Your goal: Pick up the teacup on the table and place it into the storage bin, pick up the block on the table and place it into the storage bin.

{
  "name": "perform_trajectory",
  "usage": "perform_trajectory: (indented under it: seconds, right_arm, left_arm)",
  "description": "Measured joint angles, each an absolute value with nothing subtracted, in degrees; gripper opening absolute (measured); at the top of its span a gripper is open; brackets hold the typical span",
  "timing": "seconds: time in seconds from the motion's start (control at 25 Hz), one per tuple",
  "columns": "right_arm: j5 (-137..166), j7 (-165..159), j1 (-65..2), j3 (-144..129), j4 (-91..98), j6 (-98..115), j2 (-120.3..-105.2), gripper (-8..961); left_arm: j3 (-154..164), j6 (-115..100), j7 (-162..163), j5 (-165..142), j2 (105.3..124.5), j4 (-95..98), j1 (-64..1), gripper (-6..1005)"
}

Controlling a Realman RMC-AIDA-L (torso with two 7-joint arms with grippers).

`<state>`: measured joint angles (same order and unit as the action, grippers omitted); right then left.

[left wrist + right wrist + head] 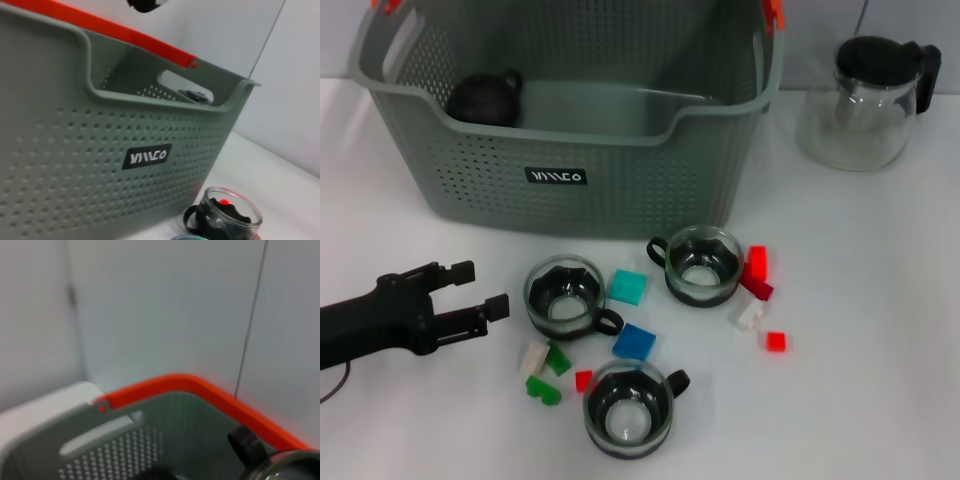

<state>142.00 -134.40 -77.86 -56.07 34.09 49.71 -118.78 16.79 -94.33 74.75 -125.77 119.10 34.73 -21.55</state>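
Left gripper (480, 290): sitting low over the table with its fingers spread and nothing between them.
Nearest teacup (563, 295): standing just ahead of the fingertips, handle turned away from them.
Blocks: lying just beyond; a white block (533, 356) is lying closest to the gripper.
Storage bin (620, 190): standing beyond the gripper, a dark cup (483, 98) already lying inside.
Right gripper: not showing in the head view; its wrist camera is looking into the bin, fingers unseen.
Risk: the fingers may be nudging the round glass teacup sideways into neighbouring blocks if the approach is coming in off-centre.
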Motion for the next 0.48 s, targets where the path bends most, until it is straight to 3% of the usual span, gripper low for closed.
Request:
perform_trajectory:
  seconds: [0.12, 0.28, 0.48]
  right_arm:
    - [145.78, -135.98, -80.71, -58.53, 27.77, 41.92, -120.17, 56]
    - [145.88, -136.06, -82.72, -62.39, 18.73, 35.45, -120.38, 56]
    - [145.31, -135.34, -80.62, -62.96, 16.49, 35.15, -120.75, 55]
  left_arm:
    - [16.79, -93.38, 74.76, -125.77, 119.18, 34.19, -21.66, 844]
    - [16.79, -92.63, 74.79, -125.77, 119.3, 33.85, -21.59, 844]
    - [16.79, -92.18, 74.8, -125.77, 119.38, 33.79, -21.21, 843]
